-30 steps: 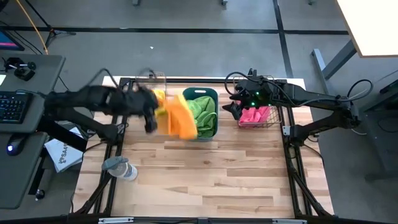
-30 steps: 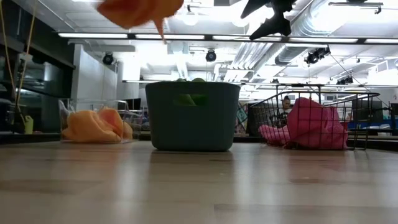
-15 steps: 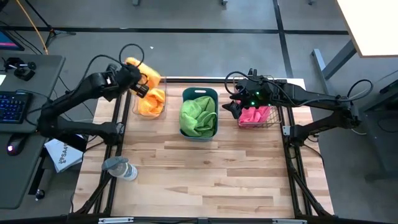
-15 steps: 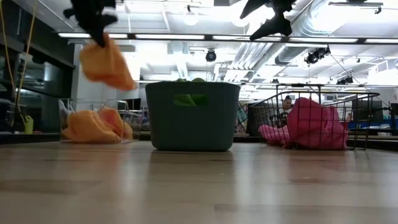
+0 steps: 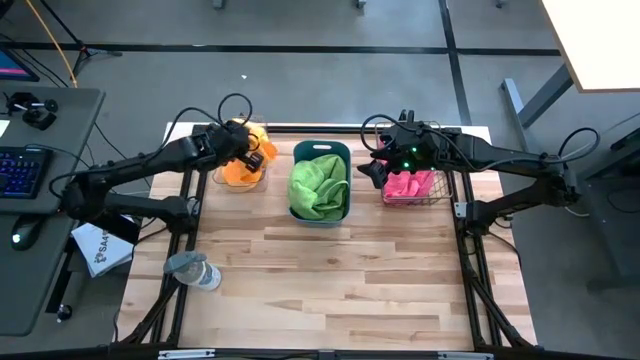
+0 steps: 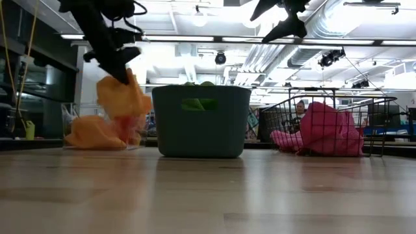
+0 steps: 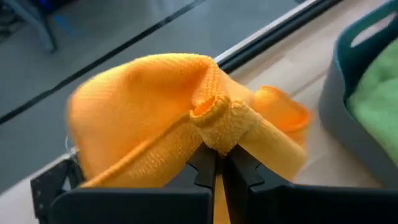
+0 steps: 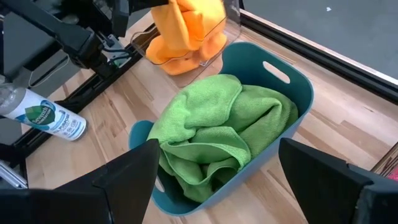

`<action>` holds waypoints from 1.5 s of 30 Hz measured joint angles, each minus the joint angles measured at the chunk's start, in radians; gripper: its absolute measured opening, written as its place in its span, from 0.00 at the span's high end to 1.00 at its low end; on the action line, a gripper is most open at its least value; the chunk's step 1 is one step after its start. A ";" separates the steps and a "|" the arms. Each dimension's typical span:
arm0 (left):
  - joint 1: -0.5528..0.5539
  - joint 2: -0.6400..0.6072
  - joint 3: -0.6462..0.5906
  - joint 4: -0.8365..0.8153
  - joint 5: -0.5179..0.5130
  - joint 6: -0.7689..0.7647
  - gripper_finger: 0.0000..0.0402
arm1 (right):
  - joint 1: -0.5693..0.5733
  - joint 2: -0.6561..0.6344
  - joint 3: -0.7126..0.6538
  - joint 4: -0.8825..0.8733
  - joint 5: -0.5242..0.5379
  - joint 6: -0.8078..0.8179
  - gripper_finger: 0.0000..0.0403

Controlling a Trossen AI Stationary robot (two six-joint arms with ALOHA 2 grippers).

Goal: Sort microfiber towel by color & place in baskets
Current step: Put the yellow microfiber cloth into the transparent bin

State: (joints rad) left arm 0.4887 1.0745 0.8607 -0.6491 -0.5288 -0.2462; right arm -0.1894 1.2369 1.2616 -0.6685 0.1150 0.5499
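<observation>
My left gripper [image 5: 248,152] [image 6: 123,65] is above the clear bin [image 5: 222,178] at the table's far left, shut on an orange towel [image 6: 123,97] [image 7: 143,112]. More orange towels [image 6: 91,133] lie in that bin. The teal tub [image 5: 320,215] [image 8: 292,81] holds green towels [image 8: 217,134]. The wire-mesh basket [image 5: 430,198] [image 6: 383,104] holds pink towels [image 6: 325,130]. My right gripper [image 5: 372,172] [image 8: 217,186] hangs open, high between the tub and the wire basket, touching nothing. My left gripper pinches a bunched fold of the orange towel [image 7: 214,124] between its two fingers [image 7: 202,163], several layers together. The fingers slant down from above. The towel hangs below them, and its lower end [image 6: 127,120] reaches into the clear bin.
A spray bottle [image 5: 195,270] [image 8: 43,115] lies on the table near its left edge. The near half of the wooden table [image 5: 330,290] carries nothing else. A desk with a keyboard [image 5: 22,172] stands to the left of the table.
My left gripper carried the orange towel from beside the teal tub toward the table's far left, over the clear bin, then came down. The towel, first swinging high and spread, now hangs lower, reaching into the bin. My right arm kept still.
</observation>
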 joint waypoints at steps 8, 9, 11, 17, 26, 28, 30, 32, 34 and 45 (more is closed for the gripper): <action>0.058 0.001 -0.041 -0.125 -0.084 0.020 1.00 | 0.000 0.000 0.000 0.000 -0.001 0.021 0.19; 0.064 0.000 -0.053 -0.132 -0.092 0.000 1.00 | 0.000 0.000 0.000 0.000 -0.001 0.025 0.19; 0.068 0.000 -0.089 -0.131 -0.110 -0.048 1.00 | 0.000 0.000 0.000 0.000 0.000 0.027 0.19; 0.048 0.001 -0.206 -0.020 -0.026 -0.129 1.00 | 0.000 0.000 0.000 0.000 0.010 0.027 0.19; 0.001 0.001 -0.236 0.218 0.131 -0.045 1.00 | 0.000 0.000 0.000 0.000 0.031 0.030 0.19; 0.003 0.001 -0.236 0.228 0.183 0.034 1.00 | 0.000 0.000 0.000 0.000 0.031 0.030 0.19; 0.004 0.001 -0.236 0.221 0.206 0.109 1.00 | 0.000 0.000 0.000 0.000 0.031 0.030 0.19; 0.004 0.001 -0.236 0.192 0.210 0.187 1.00 | 0.000 0.000 0.000 0.000 0.032 0.030 0.19; 0.005 0.001 -0.236 0.148 0.198 0.245 1.00 | 0.000 0.000 0.000 0.000 0.032 0.030 0.19; 0.175 0.022 -0.236 0.079 0.331 0.310 0.99 | 0.000 0.000 0.000 0.000 0.032 0.056 0.19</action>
State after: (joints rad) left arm 0.6636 1.0963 0.6250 -0.5700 -0.1982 0.0643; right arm -0.1894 1.2369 1.2617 -0.6685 0.1471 0.6060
